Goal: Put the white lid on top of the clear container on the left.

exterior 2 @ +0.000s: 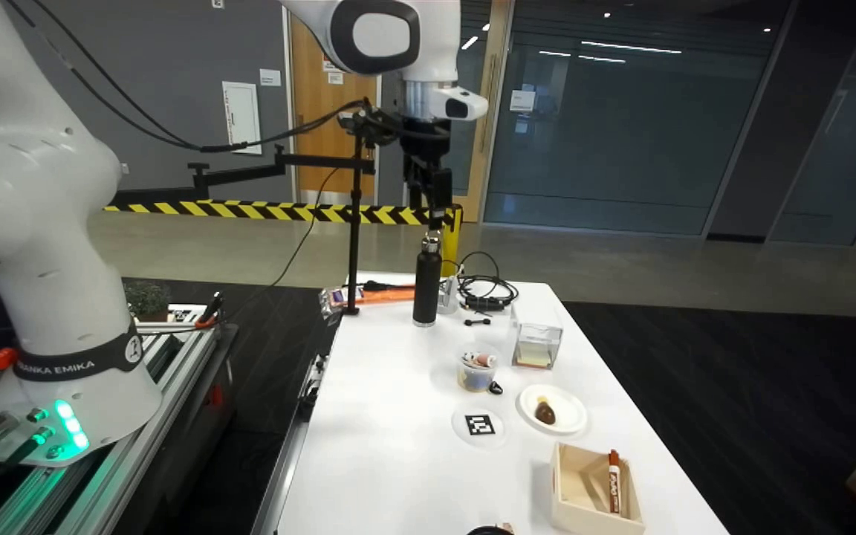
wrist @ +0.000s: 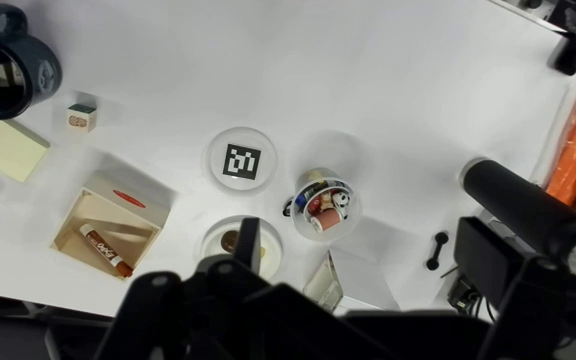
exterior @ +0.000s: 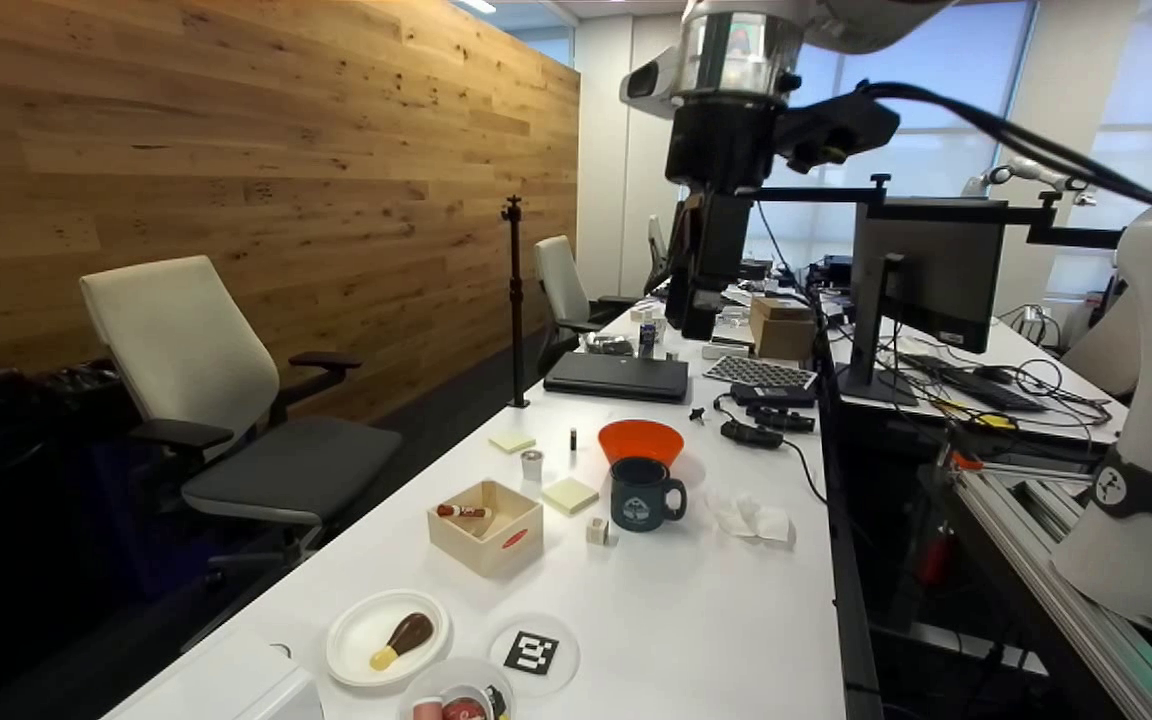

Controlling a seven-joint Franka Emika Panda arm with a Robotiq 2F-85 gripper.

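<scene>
- Three mishaps look possible from where I stand: the clear round lid (wrist: 241, 161) lies flat on the table (wrist: 278, 65), so fingers (wrist: 248, 245) landing too high could slide off its thin rim.
- The panda figure (wrist: 341, 200) and pink cylinder (wrist: 326, 220) crowd the mouth of the clear plastic tub (exterior 2: 475, 379); if either pokes above the rim, the lid may tip.
- The tall black bottle (wrist: 523, 210) appears close to the pincer (wrist: 363, 247), and a low sideways swing could topple it.
- The pincer hangs high, its fingers well apart, holding nothing.
- The lid, square marker (exterior 2: 480, 424) up, rests well below; the wrist view shows it beyond both fingers, beside the tub without touching.
</scene>
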